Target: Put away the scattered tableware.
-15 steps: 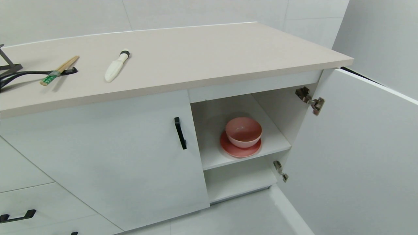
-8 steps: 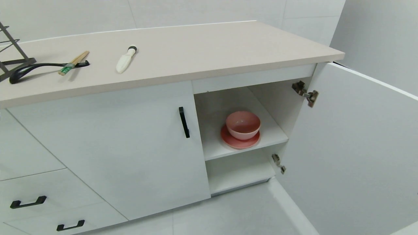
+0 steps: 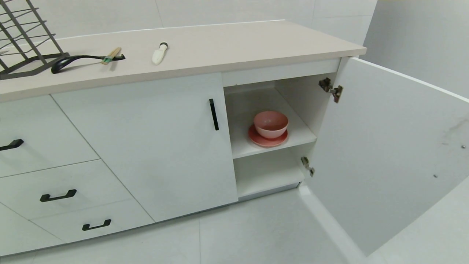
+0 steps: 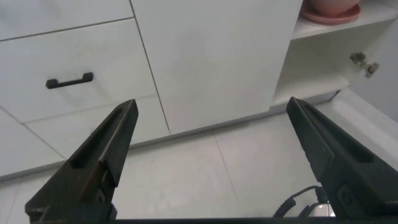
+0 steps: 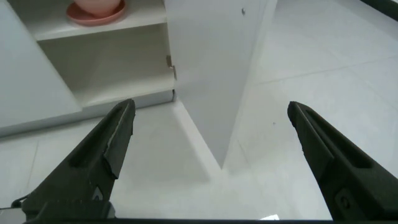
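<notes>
Where the head view looks down on the white cabinet, the table carries a wire rack at its left end. A black ladle lies just beside the rack's foot. A pair of chopsticks lies at the ladle's handle end, and a white utensil with a black collar lies apart to their right. Below the table, the right cabinet door stands swung wide. On the upper shelf inside, a pink bowl sits upright on a red plate. The left door is closed, with its black handle upright near the opening. Drawers with black pulls lie further left.

In the left wrist view, the left gripper hangs over the tiled floor. Its two dark fingers are spread wide with nothing between them. Beyond it are a drawer front with its pull, the closed left door, and the rim of the red plate with the bowl's base on the upper shelf, well apart from the gripper.

In the right wrist view, the right gripper is likewise spread wide and holds nothing. It hangs above the floor in front of the open compartment. The pink bowl and red plate sit on the upper shelf beyond it, well apart. Farther off, the edge of the right cabinet door stands between its fingers.
</notes>
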Robot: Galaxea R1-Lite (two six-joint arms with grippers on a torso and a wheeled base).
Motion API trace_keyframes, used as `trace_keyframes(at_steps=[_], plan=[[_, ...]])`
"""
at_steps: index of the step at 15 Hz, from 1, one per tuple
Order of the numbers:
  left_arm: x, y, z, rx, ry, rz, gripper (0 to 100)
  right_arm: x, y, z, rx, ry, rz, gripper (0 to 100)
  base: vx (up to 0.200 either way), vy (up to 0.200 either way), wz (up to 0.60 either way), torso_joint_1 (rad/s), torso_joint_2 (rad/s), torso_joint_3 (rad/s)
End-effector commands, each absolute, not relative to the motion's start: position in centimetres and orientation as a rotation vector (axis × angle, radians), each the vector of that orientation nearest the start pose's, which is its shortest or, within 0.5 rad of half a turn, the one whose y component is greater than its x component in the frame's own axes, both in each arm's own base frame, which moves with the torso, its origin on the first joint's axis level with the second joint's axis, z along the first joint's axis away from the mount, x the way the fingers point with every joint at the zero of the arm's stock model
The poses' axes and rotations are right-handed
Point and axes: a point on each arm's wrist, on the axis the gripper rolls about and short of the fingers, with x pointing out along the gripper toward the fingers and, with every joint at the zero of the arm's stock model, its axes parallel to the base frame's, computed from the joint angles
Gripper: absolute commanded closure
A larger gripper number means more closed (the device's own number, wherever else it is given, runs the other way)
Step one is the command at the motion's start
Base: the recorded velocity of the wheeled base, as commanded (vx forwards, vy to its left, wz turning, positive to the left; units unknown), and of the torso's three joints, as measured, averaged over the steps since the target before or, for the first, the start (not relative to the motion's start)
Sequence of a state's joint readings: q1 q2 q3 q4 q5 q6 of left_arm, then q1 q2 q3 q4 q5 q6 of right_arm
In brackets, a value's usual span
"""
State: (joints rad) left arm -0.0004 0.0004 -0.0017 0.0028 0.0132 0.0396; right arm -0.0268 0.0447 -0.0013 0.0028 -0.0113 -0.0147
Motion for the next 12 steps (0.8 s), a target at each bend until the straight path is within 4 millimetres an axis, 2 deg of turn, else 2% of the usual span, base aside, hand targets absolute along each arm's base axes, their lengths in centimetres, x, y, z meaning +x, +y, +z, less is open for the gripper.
trace_keyframes(at_steps=[1,12], plan=[[-2.29,0.03,7.56,0.041,0.002,0.012,0,-2.29,-0.02,7.56,-0.009,0.002,-0.017,0,0.0,-0.2,0.0,0.002,0.01,0.007],[-2.29,0.04,7.56,0.037,0.002,0.014,0,-2.29,-0.01,7.56,-0.009,0.002,-0.015,0,0.0,-0.2,0.0,0.001,0.0,0.003]])
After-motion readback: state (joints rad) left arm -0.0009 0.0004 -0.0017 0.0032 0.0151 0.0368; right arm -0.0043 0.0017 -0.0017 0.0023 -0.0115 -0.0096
